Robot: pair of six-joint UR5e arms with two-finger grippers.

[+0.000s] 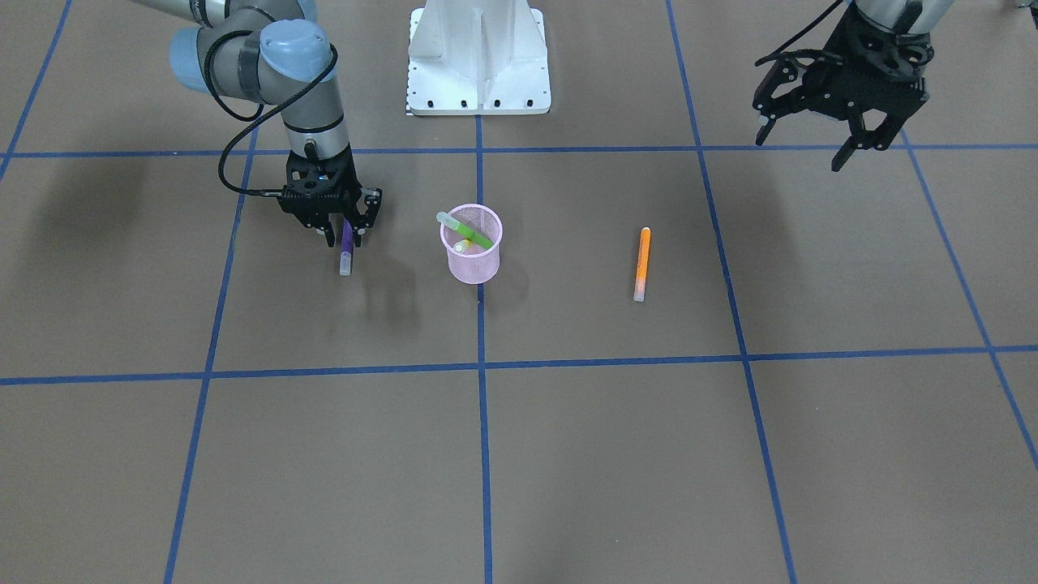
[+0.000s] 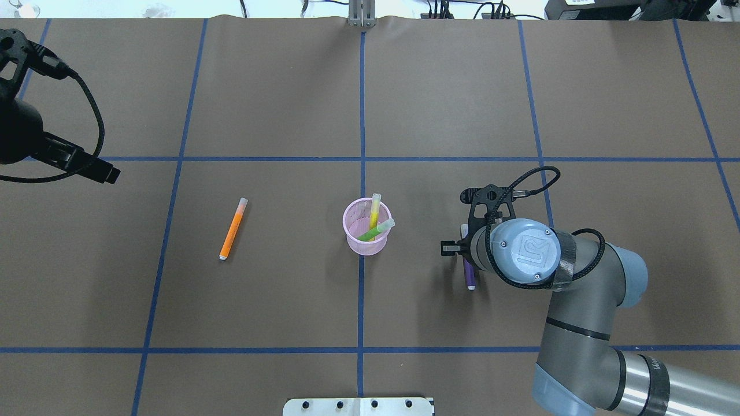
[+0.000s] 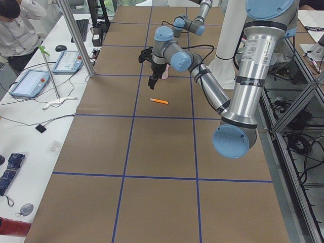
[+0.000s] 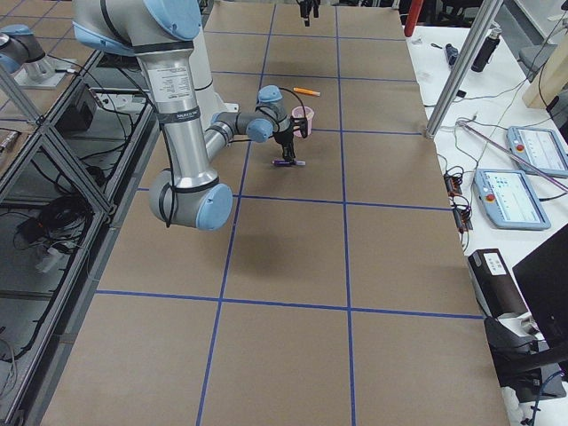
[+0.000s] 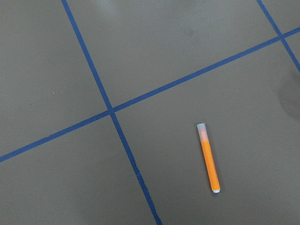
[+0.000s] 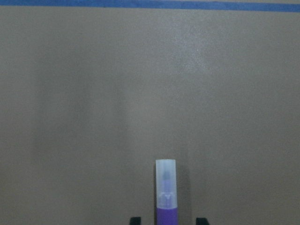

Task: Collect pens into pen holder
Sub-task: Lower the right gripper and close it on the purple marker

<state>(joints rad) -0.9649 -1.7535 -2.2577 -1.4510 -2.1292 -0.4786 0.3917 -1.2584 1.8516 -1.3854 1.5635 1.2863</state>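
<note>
My right pincer (image 1: 344, 240) stands released astride the purple pen (image 1: 346, 258), which lies flat on the table (image 1: 616, 462), one finger on either side and neither touching it. My left pincer (image 1: 801, 152) hangs spread open, well apart from the orange pen (image 1: 642, 264). There are four pens and one cup (image 1: 473, 261). The green pen (image 1: 469, 233) and the yellow pen (image 2: 374, 214) lean inside it. The table is brown, crossed by blue tape lines (image 1: 485, 454). A white bench (image 4: 532, 98) with control tablets (image 4: 512, 197) runs alongside.

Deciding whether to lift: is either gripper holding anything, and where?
Nothing yet: the right gripper straddles the purple pen at its coloured end, jaws not closed; left gripper is empty.
</note>
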